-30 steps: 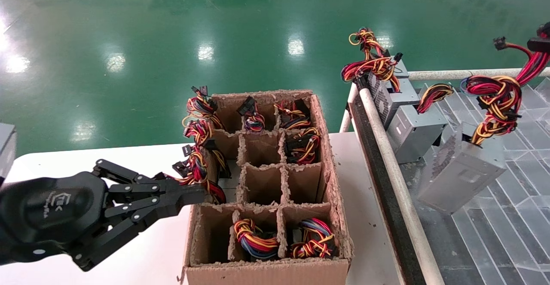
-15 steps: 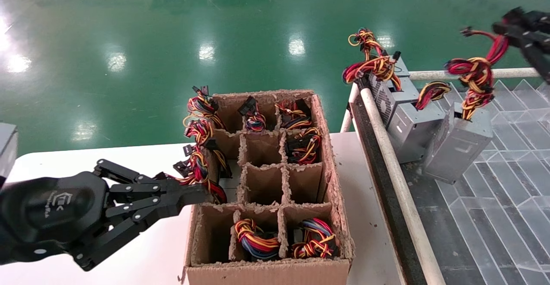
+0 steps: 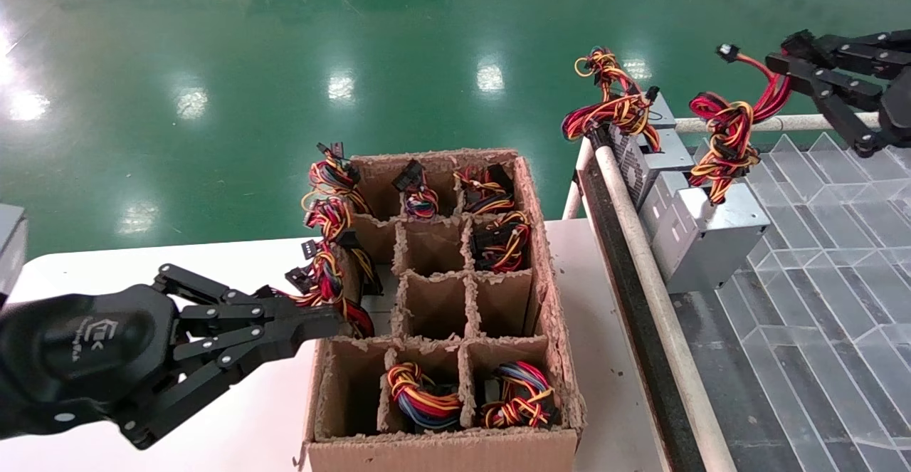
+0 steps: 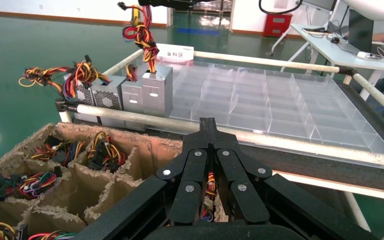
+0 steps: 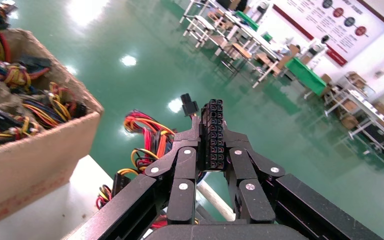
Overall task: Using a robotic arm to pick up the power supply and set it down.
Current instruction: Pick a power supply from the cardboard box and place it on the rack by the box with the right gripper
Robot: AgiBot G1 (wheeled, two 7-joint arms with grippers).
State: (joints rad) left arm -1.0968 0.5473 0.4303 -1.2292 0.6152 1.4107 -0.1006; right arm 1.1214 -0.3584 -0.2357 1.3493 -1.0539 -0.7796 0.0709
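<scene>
— Leftmost, what is sitting there?
— Left gripper (image 3: 334, 326), fingers pinched together at the cardboard divider box (image 3: 441, 443); wire bundles are filling several cells.
— And rightward?
— Three grey units are standing on the clear tray (image 3: 818, 301). Right gripper (image 3: 786, 66) is clamping the power supply (image 3: 704, 233) by its connector (image 5: 214, 135); it is now hanging upright beside the others, no longer hanging tilted.

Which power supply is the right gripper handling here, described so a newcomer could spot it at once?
Start at the clear divided tray on the railed rack to the right of the cardboard box. A short row of grey metal units is in its far left corner. The power supply is the nearest of them, the only one whose wire bundle rises to the right gripper, shut on its black connector.
</scene>
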